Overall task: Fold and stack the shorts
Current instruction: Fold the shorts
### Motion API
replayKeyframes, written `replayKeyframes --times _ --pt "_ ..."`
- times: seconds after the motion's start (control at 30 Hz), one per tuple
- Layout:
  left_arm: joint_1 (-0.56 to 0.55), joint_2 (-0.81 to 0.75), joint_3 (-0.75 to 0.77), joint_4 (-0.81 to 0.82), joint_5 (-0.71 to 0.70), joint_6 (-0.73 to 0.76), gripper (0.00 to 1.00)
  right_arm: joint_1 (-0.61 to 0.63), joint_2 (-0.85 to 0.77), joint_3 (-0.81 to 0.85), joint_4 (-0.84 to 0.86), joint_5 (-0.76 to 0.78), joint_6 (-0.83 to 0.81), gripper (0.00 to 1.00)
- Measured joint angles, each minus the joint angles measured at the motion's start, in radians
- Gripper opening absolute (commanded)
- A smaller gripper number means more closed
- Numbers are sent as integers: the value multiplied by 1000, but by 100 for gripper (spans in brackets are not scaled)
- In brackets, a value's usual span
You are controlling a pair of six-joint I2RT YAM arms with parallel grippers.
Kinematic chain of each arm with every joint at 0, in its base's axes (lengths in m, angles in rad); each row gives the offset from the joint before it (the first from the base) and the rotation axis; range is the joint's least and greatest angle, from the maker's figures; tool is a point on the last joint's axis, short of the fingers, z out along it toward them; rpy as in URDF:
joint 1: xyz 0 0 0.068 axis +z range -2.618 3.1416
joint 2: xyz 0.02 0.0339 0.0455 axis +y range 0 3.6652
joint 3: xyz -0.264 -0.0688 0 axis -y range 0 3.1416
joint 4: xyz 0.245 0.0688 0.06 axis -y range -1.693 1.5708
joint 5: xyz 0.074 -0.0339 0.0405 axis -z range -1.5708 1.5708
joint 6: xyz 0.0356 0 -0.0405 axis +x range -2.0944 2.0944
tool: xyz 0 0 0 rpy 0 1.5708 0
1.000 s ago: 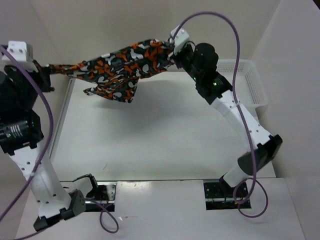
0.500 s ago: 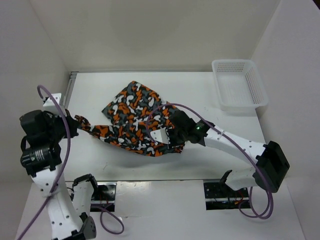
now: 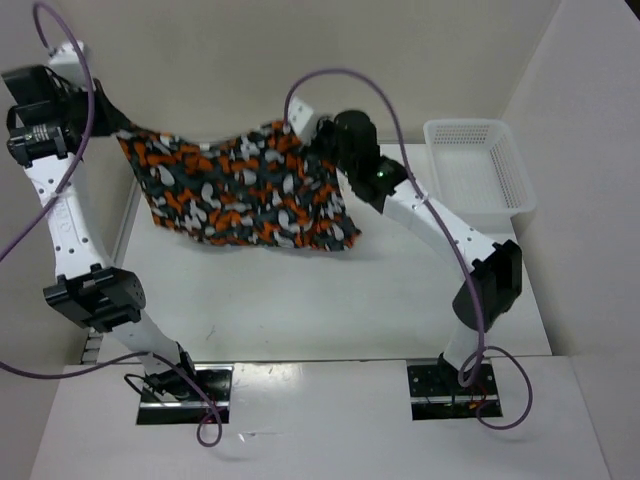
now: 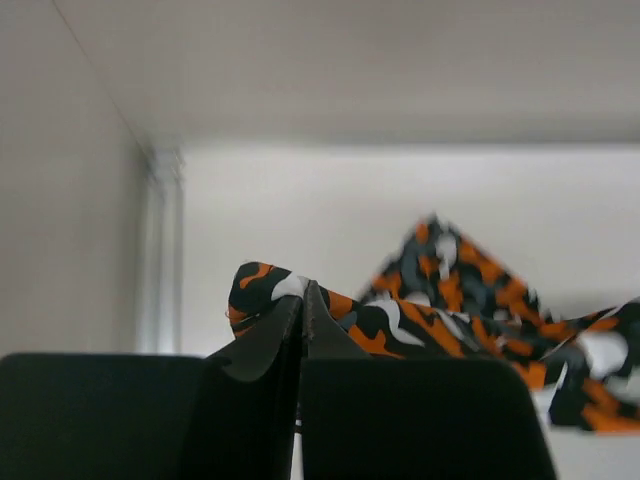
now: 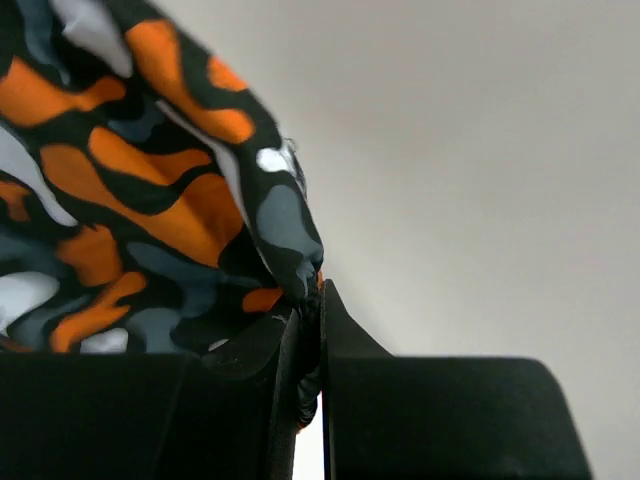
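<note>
**Shorts** [image 3: 240,195]: one pair, camouflage print in orange, dark grey and white. They are held up in the air over the far left part of the table [image 3: 330,290], stretched wide between the two arms. The top edge sags a little in the middle. The lower edge hangs loose and seems to be clear of the tabletop, with a shadow beneath it. No folded pile is to be seen anywhere.

**Left gripper** [image 3: 108,118]: raised high by the left wall, jaws pressed together on one top corner. The wrist view shows a small peak of cloth above the closed fingers [image 4: 270,335] and a larger spread of it behind, to the right.

**Right gripper** [image 3: 310,135]: raised near the back wall, jaws clamped on the other top corner. The cloth is bunched at the pinch and falls away to the side.

**Basket** [image 3: 520,180]: white mesh plastic, at the far right corner, well apart from the shorts.

**Cables** [image 3: 440,235]: purple, looping loosely round both arms.

**Hazards, as I judge them:**
- Each hold takes very little cloth. If the arms draw further apart, a corner may slip out and the pair would swing from one side.
- If one arm comes down ahead of the other, the shorts would likely land skewed or creased, which would spoil the fold.
- The loose lower edge may tuck under itself on touching the table.
- A slack cable loop could catch the cloth as the arms descend.
</note>
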Motion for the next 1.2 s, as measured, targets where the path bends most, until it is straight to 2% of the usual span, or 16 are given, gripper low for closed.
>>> replayKeyframes --times 0.1,0.17,0.23,0.3,0.4,0.53,0.67,0.77,0.87,1.03,1.1,1.2 --pt "1 39 253 40 -16 0 0 -28 124 338 7 99 83 0" --pt "2 0 352 65 -32 1 0 -28 176 523 5 150 136 0" --pt "2 -87 353 80 -39 2 0 -18 181 612 2 185 166 0" --pt "2 -187 304 81 -36 2 0 -3 148 618 -2 202 172 0" --pt "2 -352 122 95 -23 2 0 17 66 494 -14 194 154 0" --pt "2 -515 -176 96 -14 2 0 36 -49 195 -55 132 68 0" --pt "2 -606 -502 35 -18 2 0 109 -137 -183 -167 68 -62 0" --pt "2 -625 -655 -64 -26 2 0 167 -139 -343 -324 -49 -90 0" --pt "0 -674 -718 -138 -30 2 0 183 -173 -438 -471 -181 -98 0" --pt "-3 -746 -727 -160 -38 2 0 179 -288 -516 -560 -286 -88 0" --pt "-4 -732 -723 -154 -42 2 0 179 -317 -531 -558 -310 -69 0" --pt "-8 -626 -697 -122 -31 2 0 179 -335 -568 -550 -321 -49 0"
